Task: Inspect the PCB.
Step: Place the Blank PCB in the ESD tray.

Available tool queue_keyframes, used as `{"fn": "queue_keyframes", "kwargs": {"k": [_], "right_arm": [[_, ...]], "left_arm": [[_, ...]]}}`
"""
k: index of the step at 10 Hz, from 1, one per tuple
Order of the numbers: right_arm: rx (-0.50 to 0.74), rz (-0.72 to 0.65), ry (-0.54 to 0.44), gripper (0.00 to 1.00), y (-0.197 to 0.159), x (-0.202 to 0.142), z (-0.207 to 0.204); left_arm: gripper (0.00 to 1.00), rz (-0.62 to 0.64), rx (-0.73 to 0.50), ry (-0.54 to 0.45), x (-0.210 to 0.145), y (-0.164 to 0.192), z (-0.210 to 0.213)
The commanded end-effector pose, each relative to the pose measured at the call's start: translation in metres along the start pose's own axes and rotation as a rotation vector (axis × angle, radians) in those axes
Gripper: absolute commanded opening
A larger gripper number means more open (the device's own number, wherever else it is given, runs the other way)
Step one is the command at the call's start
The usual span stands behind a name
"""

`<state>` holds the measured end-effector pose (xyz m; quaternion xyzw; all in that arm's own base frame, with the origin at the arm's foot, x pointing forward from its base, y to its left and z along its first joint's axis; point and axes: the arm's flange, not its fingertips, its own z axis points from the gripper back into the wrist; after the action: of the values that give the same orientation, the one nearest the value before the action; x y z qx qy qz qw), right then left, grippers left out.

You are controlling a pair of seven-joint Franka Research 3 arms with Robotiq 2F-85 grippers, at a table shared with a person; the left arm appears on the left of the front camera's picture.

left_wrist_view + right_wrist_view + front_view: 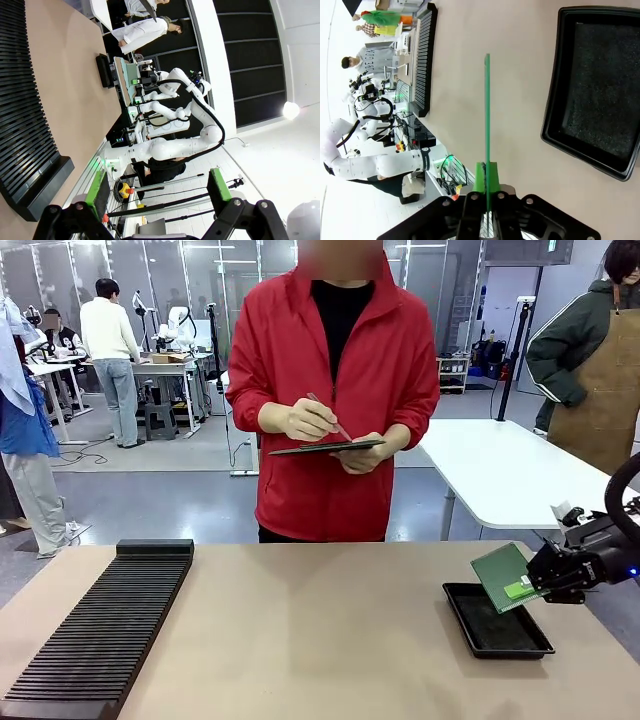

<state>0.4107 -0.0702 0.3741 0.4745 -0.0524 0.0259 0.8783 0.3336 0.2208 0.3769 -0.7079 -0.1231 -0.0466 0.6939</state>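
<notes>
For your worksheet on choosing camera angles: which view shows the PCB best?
The front view: the PCB shows its green face, held tilted over the black tray by the right gripper. The right wrist view shows it edge-on; the left wrist view tiny and distant.

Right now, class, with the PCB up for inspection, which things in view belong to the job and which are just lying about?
Part of the job:
PCB, clamped in the right gripper
black tray

Not part of the job:
person's tablet and stylus
black ridged rack
left gripper, open, holding nothing
</notes>
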Motion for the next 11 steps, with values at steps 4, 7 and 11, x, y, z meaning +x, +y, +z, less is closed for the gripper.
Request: {"fn": "queue_keyframes", "kwargs": {"k": [4, 7, 11], "right_arm": [[-0.053, -0.003, -0.02, 0.03, -0.016, 0.015, -0.005], [-0.087, -0.02, -0.004, 0.03, -0.04, 0.031, -0.022], [-0.132, -0.049, -0.007, 0.03, -0.064, 0.041, -0.049]], "left_arm": [[1.0, -0.005, 0.009, -0.005, -0.002, -0.002, -0.001], [1.0, -0.005, 0.009, -0.005, -0.002, -0.002, -0.001], [1.0, -0.005, 0.009, -0.005, -0.002, -0.002, -0.001]]}}
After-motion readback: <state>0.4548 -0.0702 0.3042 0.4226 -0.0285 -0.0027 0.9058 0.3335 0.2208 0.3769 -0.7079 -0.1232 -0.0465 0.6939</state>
